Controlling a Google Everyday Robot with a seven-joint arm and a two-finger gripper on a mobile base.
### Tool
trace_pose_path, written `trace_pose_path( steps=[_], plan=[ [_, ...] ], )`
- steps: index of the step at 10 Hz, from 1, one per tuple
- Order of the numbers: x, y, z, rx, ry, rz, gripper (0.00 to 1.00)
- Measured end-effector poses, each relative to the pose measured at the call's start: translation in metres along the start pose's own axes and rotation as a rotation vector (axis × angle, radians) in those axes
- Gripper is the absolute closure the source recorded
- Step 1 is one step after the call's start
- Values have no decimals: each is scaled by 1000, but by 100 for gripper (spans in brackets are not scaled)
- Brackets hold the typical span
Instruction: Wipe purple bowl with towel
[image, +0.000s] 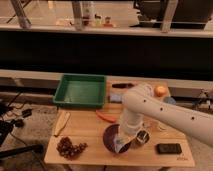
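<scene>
The purple bowl (110, 138) stands near the front edge of the wooden table (90, 131), partly covered by my white arm (150, 107). My gripper (123, 142) reaches over the bowl from the right. A pale piece of towel (120, 146) shows at the gripper's tip above the bowl. The arm hides only the top of the gripper.
A green tray (64, 92) stands at the back left. An orange carrot (106, 117), dark grapes (69, 148) and a pale wooden utensil (61, 123) lie to the left. A small cup (142, 138), a black flat device (168, 148), an orange (160, 91) and a blue sponge (116, 98) are around the arm.
</scene>
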Motion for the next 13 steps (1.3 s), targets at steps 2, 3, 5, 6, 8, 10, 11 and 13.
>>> trace_pose_path(
  steps=[2, 3, 5, 6, 8, 10, 11, 13],
  plan=[
    [4, -10, 3, 0, 19, 6, 86],
    [5, -22, 7, 1, 30, 3, 86],
    [5, -44, 15, -3, 42, -3, 86],
    [2, -54, 19, -5, 44, -8, 86],
    [-15, -74, 27, -10, 38, -35, 86],
    [-40, -79, 31, -11, 18, -83, 86],
    [-49, -73, 30, -12, 9, -103, 86],
    [-61, -54, 27, -20, -8, -133, 86]
  ],
)
